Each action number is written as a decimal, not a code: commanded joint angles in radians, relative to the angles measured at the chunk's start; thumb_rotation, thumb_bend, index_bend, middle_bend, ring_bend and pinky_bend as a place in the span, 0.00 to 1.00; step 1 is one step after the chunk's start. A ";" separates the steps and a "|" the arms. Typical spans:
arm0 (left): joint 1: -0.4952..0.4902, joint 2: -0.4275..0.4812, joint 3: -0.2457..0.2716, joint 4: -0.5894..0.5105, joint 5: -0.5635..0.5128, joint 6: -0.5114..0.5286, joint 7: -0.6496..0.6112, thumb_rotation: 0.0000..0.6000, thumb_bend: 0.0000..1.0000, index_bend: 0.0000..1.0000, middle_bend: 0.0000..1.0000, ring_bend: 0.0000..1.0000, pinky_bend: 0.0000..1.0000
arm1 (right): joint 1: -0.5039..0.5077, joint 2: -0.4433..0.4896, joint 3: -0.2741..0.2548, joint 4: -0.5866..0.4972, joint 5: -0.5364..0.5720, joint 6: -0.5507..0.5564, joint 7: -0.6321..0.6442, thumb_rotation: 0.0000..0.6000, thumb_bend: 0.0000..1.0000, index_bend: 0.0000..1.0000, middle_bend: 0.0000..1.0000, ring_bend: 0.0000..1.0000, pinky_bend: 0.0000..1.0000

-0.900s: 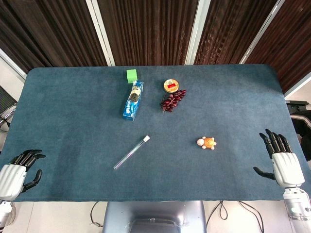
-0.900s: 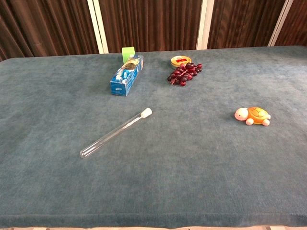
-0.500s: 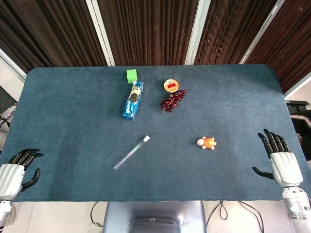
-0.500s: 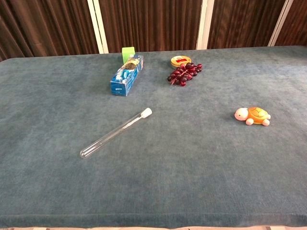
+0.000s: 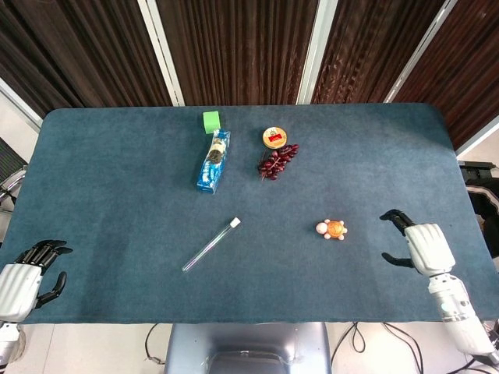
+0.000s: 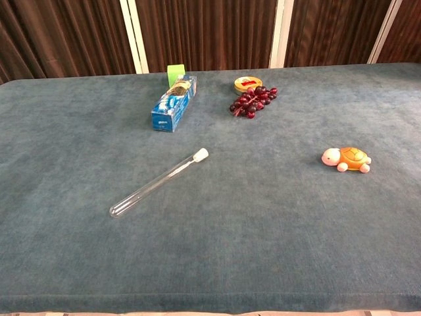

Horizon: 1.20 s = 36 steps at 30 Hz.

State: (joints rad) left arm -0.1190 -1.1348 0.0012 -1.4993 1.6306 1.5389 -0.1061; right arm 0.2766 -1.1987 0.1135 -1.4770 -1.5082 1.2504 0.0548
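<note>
The right robot hand [image 5: 419, 243] hangs over the right part of the blue felt-covered surface [image 5: 117, 179], fingers apart and curved a little, holding nothing. The thing nearest to it is the small orange and pink plastic toy turtle [image 5: 331, 229], which lies near, on its left side, not touching it. The left robot hand [image 5: 23, 280] rests at the near left corner, fingers spread, also empty. The chest view shows neither hand.

In my judgement the turtle is small, rounded and light, so fingers that arrive from the side can push it away on the felt instead of closing around it. The clear glass test tube with white cap [image 5: 211, 245] lies well apart and seems not at risk.
</note>
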 commanded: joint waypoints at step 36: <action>0.011 0.020 0.004 0.007 0.003 0.016 -0.065 1.00 0.49 0.31 0.23 0.20 0.36 | 0.248 -0.384 0.051 0.364 0.182 -0.270 -0.067 1.00 0.28 0.53 0.44 1.00 1.00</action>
State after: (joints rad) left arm -0.1078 -1.1150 0.0049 -1.4924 1.6333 1.5551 -0.1713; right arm 0.5190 -1.5759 0.1645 -1.1203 -1.3257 0.9843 -0.0152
